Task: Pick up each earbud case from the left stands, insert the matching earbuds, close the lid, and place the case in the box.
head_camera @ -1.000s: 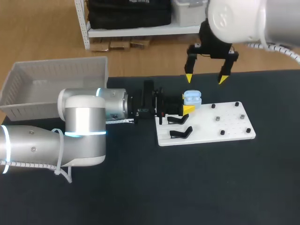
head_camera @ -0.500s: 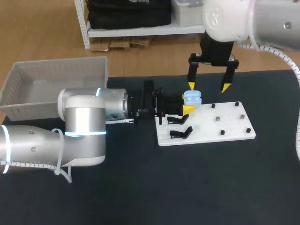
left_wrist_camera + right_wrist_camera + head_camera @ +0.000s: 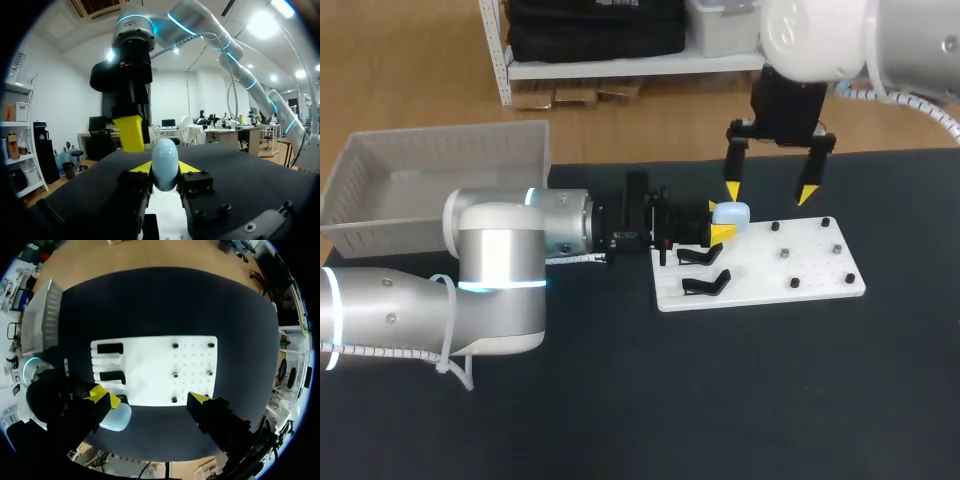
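Note:
A pale blue earbud case (image 3: pixel 732 213), lid down, is held over the far-left part of the white board (image 3: pixel 820 262); my left gripper (image 3: pixel 718 221) is shut on it from both sides. In the left wrist view the case (image 3: pixel 165 161) stands upright between the yellow tips of that gripper (image 3: pixel 165 175). My right gripper (image 3: pixel 770 192) hangs open just above and behind the case, one fingertip (image 3: pixel 732 190) close over it. In the right wrist view the case (image 3: pixel 116 417) lies beside one finger of the open right gripper (image 3: pixel 151 397).
Three black stands (image 3: pixel 704 272) sit on the board's left part, and several small black pegs (image 3: pixel 785 254) dot its right part. A grey box (image 3: pixel 430 175) stands at the table's back left. Dark tabletop lies in front of the board.
The case's lid, open before with the earbuds showing, is now down. My right gripper has come lower and slightly to the right. The left arm has kept still.

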Robot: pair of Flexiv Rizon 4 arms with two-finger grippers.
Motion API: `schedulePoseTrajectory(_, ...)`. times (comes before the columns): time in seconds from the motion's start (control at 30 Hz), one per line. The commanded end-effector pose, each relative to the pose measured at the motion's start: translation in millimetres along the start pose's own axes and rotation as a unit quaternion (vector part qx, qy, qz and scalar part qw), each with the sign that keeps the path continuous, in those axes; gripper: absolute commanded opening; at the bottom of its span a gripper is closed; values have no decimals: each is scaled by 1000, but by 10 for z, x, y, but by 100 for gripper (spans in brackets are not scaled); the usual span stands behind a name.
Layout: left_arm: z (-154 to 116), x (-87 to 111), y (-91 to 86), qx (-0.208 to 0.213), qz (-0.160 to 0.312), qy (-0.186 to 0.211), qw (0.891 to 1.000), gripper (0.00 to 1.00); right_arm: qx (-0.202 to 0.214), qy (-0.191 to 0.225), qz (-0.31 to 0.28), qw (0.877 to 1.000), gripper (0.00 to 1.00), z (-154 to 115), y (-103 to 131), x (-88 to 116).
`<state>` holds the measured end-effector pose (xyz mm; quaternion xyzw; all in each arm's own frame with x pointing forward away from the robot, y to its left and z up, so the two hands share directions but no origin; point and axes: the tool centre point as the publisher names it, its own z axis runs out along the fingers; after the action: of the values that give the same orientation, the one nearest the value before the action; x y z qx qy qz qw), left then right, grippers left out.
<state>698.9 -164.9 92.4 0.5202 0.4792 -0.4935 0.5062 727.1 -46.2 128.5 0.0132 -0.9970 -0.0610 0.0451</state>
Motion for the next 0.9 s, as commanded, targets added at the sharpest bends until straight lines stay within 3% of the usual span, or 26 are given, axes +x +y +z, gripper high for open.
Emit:
schedulePoseTrajectory(0.03, 3, 6, 7, 0, 0, -1, 1000, 0, -6, -121, 11, 993, 100, -239, -58, 187)
schedulePoseTrajectory(0.13, 3, 6, 7, 0, 0, -1, 1000, 0, -9, -174, 19, 985, 100, -407, -90, 188)
schedulePoseTrajectory(0.2, -57, -19, -20, -2, -2, 3, 1000, 0, -14, -188, 28, 982, 100, -465, -134, 173)
schedulePoseTrajectory(0.4, -450, -66, -101, -32, -19, 35, 999, 0, -27, -193, 50, 980, 100, -469, -232, 145)
schedulePoseTrajectory(0.53, -839, -280, -131, -70, -21, 73, 995, 0, -27, -193, 50, 980, 100, -469, -232, 145)
schedulePoseTrajectory(0.77, -1568, -785, -5, -153, -4, 147, 977, 0, -27, -193, 50, 980, 100, -469, -232, 145)
schedulePoseTrajectory(0.9, -2024, -851, 155, -216, -9, 184, 959, 0, -27, -193, 50, 980, 100, -469, -232, 145)
